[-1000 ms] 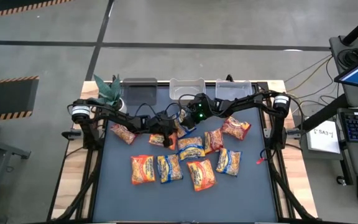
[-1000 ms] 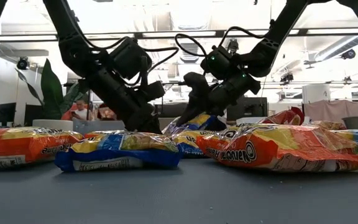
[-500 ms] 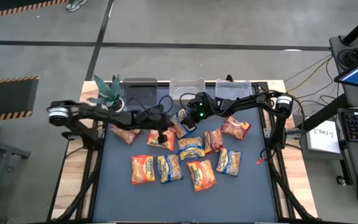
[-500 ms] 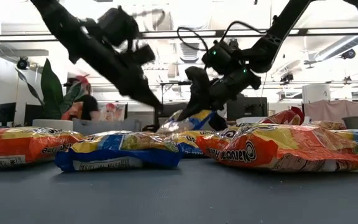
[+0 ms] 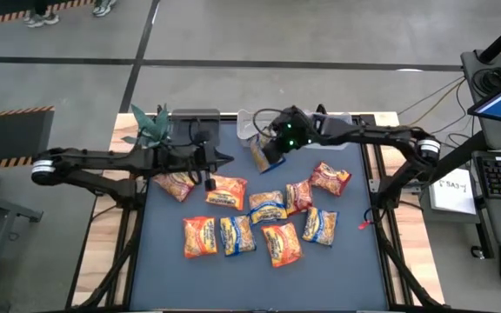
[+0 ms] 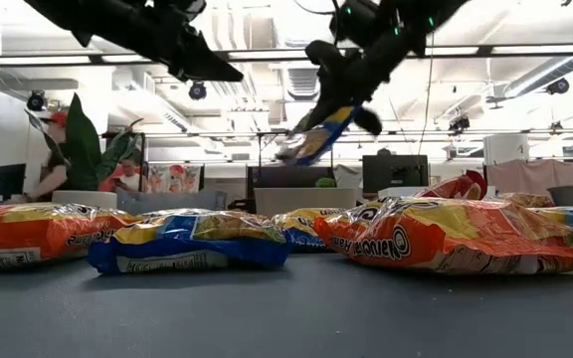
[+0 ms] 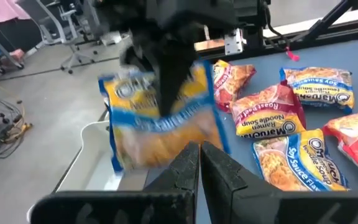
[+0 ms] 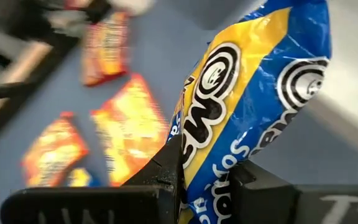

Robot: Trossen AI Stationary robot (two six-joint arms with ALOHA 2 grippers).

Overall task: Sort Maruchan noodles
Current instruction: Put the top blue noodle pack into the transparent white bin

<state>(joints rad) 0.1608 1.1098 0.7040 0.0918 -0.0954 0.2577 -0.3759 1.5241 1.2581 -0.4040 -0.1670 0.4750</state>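
Since a second ago, your right claw (image 5: pixel 268 154) has lifted a blue-and-yellow packet (image 5: pixel 260 155) clear of the pile and is now holding it in the air near the top centre of the high view, over the edge of the middle clear bin (image 5: pixel 252 124). It is pinching the crinkly, glossy wrapper between its dark fingers (image 8: pixel 166 168). Your left claw (image 5: pixel 219 158) has pulled back toward the upper left, its fingers (image 7: pixel 188 163) pressed together and holding nothing. The other Maruchan packets (image 5: pixel 270 213), orange, blue-and-yellow and dark red, are lying flat and scattered across the matte grey-blue table (image 5: pixel 163 261), some overlapping. A potted plant (image 5: pixel 150 128) is standing at the table's upper left corner. Beyond, a person (image 6: pixel 53 164) is standing in the bright office.
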